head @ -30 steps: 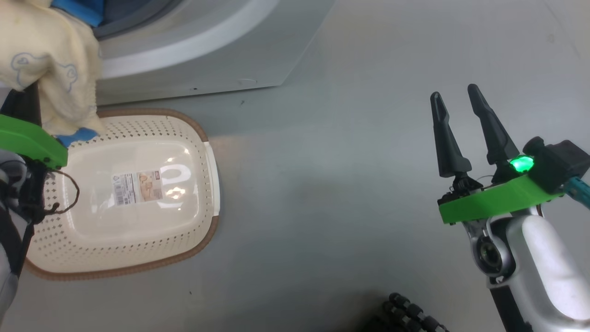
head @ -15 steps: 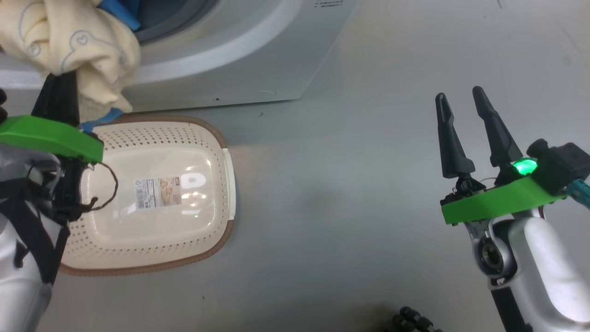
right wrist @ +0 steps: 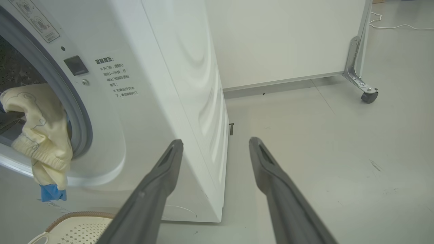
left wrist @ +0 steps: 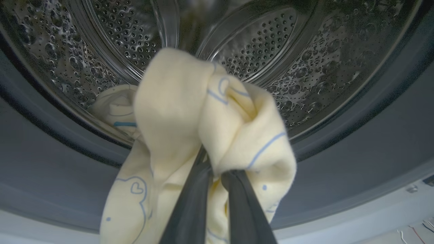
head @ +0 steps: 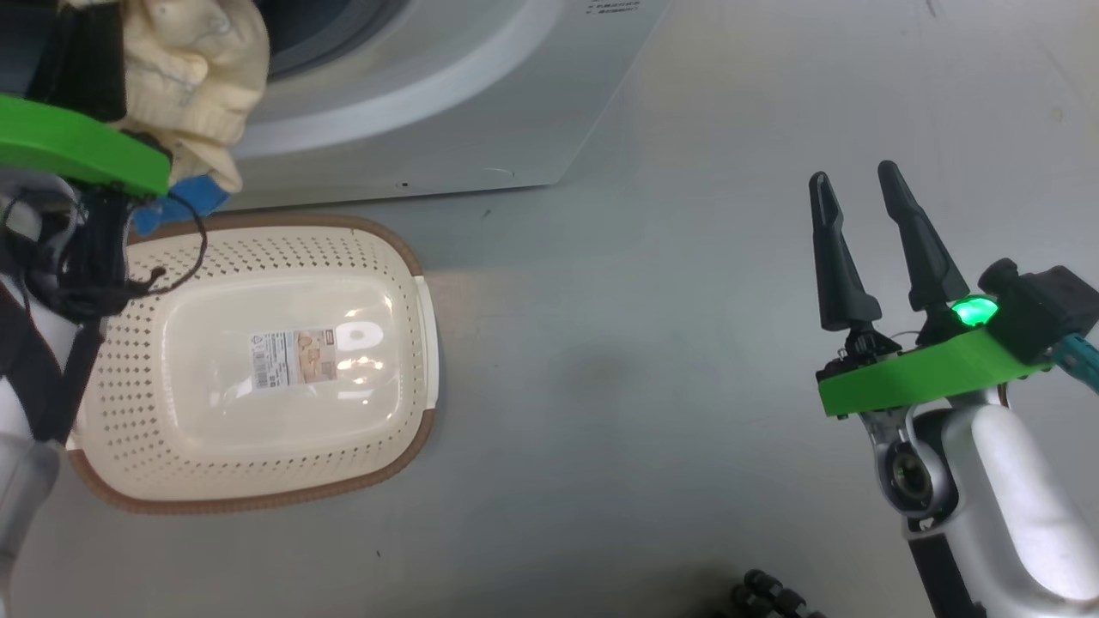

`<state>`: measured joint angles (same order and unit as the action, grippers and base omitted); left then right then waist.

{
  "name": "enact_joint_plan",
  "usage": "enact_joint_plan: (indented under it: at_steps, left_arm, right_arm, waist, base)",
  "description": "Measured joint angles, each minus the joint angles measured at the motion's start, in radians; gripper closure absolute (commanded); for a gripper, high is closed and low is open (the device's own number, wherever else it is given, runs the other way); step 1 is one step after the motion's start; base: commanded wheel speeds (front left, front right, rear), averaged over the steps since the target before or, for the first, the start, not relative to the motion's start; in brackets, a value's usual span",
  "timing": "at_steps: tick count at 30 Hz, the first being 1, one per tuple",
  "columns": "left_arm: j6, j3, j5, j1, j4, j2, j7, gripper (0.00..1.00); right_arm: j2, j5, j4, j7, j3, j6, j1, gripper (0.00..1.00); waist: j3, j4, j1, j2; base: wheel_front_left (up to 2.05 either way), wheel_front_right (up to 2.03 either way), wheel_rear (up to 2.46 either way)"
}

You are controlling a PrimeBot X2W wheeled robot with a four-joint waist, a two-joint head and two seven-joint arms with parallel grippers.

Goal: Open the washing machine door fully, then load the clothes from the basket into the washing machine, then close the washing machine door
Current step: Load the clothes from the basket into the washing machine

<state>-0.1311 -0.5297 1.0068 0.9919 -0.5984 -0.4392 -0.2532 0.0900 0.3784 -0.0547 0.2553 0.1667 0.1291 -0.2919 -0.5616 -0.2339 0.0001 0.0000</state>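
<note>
Left gripper [left wrist: 216,167] pinches tightly a soft, crumpled cream garment [left wrist: 176,101], which hangs long-ways down before the perforated steel drum [left wrist: 129,30]; right gripper [head: 852,172] is spread wide, holding nothing.

The left claw [left wrist: 217,171], clamped on the cream garment [left wrist: 190,101], has climbed from above the basket [head: 391,249] to the washing machine [head: 446,129] mouth. The bundle now hangs at the drum [left wrist: 264,51] opening, and more of the basket lies uncovered.

open drum [left wrist: 305,84] mouth, garment [left wrist: 190,112] hanging across lower gasket [left wrist: 356,142]
</note>
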Motion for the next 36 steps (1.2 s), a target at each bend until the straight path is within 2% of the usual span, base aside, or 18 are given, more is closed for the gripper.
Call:
enact_joint_plan:
  at_steps: [15,21,27,30,34,36]
  left_arm:
    - [0.000,-0.095,0.039,0.278,-0.308,0.017,0.043,1.00]
    - [0.000,-0.132,0.019,0.349,-0.388,0.031,0.022,1.00]
    - [0.000,-0.146,-0.032,0.405,-0.411,0.029,0.005,1.00]
    - [0.000,-0.093,-0.101,0.436,-0.370,0.017,0.005,1.00]
    - [0.000,0.055,-0.247,0.442,-0.260,0.004,-0.002,1.00]
    - [0.000,0.072,-0.268,0.433,-0.249,0.006,-0.002,1.00]
  right_arm:
    - [-0.020,0.009,-0.008,0.000,0.026,0.000,-0.002,0.00]
    - [-0.025,0.011,-0.012,0.000,0.035,0.000,-0.002,0.00]
    - [-0.029,0.018,-0.012,0.000,0.040,0.000,-0.002,0.00]
    - [-0.030,0.018,-0.011,0.000,0.042,0.000,-0.003,0.00]
    - [-0.035,0.018,-0.010,0.000,0.049,0.000,-0.012,0.00]
    - [-0.035,0.018,-0.010,0.000,0.050,0.000,-0.013,0.00]
  waist:
    - [-0.009,-0.043,-0.0001,0.0000]
    - [-0.015,-0.070,0.0000,0.0000]
    - [-0.023,-0.090,0.0000,0.0000]
    - [-0.034,-0.098,0.0000,0.0000]
    - [-0.053,-0.111,0.0000,0.0000]
    - [-0.055,-0.113,0.0000,0.0000]
  base:
    - [0.00,0.00,0.00]
    - [0.00,0.00,0.00]
    - [0.00,0.00,0.00]
    - [0.00,0.00,0.00]
    - [0.00,0.00,0.00]
    - [0.00,0.00,0.00]
